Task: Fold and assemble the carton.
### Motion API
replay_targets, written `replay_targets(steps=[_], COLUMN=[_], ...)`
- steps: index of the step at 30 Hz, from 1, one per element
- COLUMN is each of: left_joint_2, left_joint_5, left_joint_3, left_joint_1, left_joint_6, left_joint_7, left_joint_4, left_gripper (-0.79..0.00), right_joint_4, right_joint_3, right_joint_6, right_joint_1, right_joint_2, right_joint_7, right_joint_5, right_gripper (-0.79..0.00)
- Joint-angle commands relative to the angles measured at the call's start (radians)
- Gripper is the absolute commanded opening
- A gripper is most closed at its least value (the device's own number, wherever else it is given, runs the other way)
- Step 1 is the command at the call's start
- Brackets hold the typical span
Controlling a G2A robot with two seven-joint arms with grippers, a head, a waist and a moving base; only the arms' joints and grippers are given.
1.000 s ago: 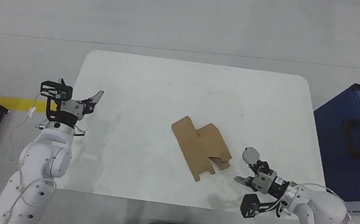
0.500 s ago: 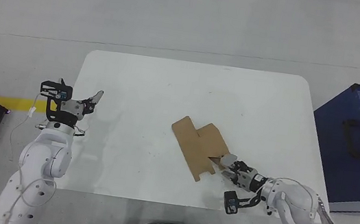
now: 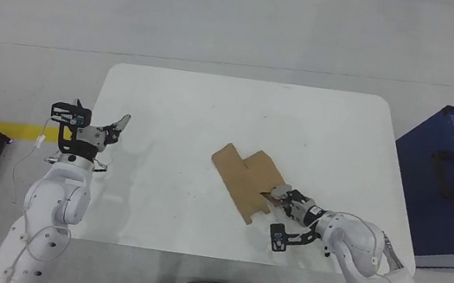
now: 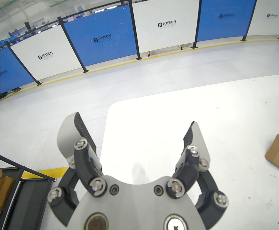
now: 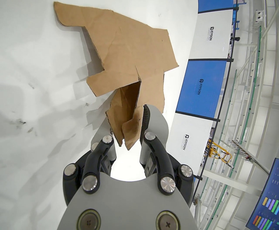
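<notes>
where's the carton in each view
Top view: the carton lies right of the table's middle, its near flap at the right tool.
Left wrist view: a brown corner of the carton at the picture's edge, off to the side of the open left tool.
Right wrist view: the carton is straight ahead of the tool, a raised flap between its fingers.
Shared landmark: the white table under it.

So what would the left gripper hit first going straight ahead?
Probably nothing: the left gripper points over bare table, with the carton well off to the side; whether it would meet the table farther on can't be told, depth is unclear.
</notes>
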Motion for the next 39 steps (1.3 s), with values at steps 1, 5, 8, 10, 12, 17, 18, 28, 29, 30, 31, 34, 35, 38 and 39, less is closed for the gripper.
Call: replay_targets(steps=[1, 5, 8, 10, 12, 17, 18, 28, 29, 30, 31, 34, 35, 38, 39], left_joint_2=[0.0, 0.0, 0.0, 0.0, 0.0, 0.0, 0.0, 0.0, 0.0, 0.0, 0.0, 0.0, 0.0, 0.0, 0.0], left_joint_5=[0.0, 0.0, 0.0, 0.0, 0.0, 0.0, 0.0, 0.0, 0.0, 0.0, 0.0, 0.0, 0.0, 0.0, 0.0], left_joint_3=[0.0, 0.0, 0.0, 0.0, 0.0, 0.0, 0.0, 0.0, 0.0, 0.0, 0.0, 0.0, 0.0, 0.0, 0.0], left_joint_1=[0.0, 0.0, 0.0, 0.0, 0.0, 0.0, 0.0, 0.0, 0.0, 0.0, 0.0, 0.0, 0.0, 0.0, 0.0], left_joint_6=[0.0, 0.0, 0.0, 0.0, 0.0, 0.0, 0.0, 0.0, 0.0, 0.0, 0.0, 0.0, 0.0, 0.0, 0.0], left_joint_7=[0.0, 0.0, 0.0, 0.0, 0.0, 0.0, 0.0, 0.0, 0.0, 0.0, 0.0, 0.0, 0.0, 0.0, 0.0], left_joint_4=[0.0, 0.0, 0.0, 0.0, 0.0, 0.0, 0.0, 0.0, 0.0, 0.0, 0.0, 0.0, 0.0, 0.0, 0.0], left_gripper=[0.0, 0.0, 0.0, 0.0, 0.0, 0.0, 0.0, 0.0, 0.0, 0.0, 0.0, 0.0, 0.0, 0.0, 0.0], right_joint_4=[0.001, -0.044, -0.12, -0.188, -0.27, -0.415, -0.429, -0.464, -0.462, -0.456, -0.451, -0.454, -0.454, -0.454, -0.454], right_joint_3=[-0.011, -0.008, 0.031, 0.065, 0.066, 0.015, 0.0, -0.119, -0.149, -0.18, -0.215, -0.342, -0.342, -0.342, -0.342], right_joint_6=[-0.001, 0.036, 0.105, 0.175, 0.247, 0.397, 0.406, 0.344, 0.33, 0.316, 0.304, 0.295, 0.295, 0.295, 0.295], right_joint_1=[0.015, 0.02, -0.005, -0.029, -0.058, -0.082, -0.074, 0.14, 0.166, 0.194, 0.22, 0.247, 0.247, 0.247, 0.247], right_joint_2=[-0.002, -0.004, -0.007, -0.01, -0.015, -0.025, -0.025, 0.106, 0.121, 0.135, 0.149, 0.172, 0.172, 0.172, 0.172], right_joint_7=[0.021, 0.086, 0.172, 0.292, 0.402, 0.639, 0.658, 0.803, 0.827, 0.857, 0.885, 0.928, 0.928, 0.928, 0.928], right_joint_5=[0.007, 0.011, 0.053, 0.046, 0.004, -0.274, -0.276, -0.276, -0.276, -0.276, -0.276, -0.276, -0.276, -0.276, -0.276], right_gripper=[-0.785, -0.785, -0.785, -0.785, -0.785, -0.785, -0.785, -0.785, -0.785, -0.785, -0.785, -0.785, -0.785, -0.785, -0.785])
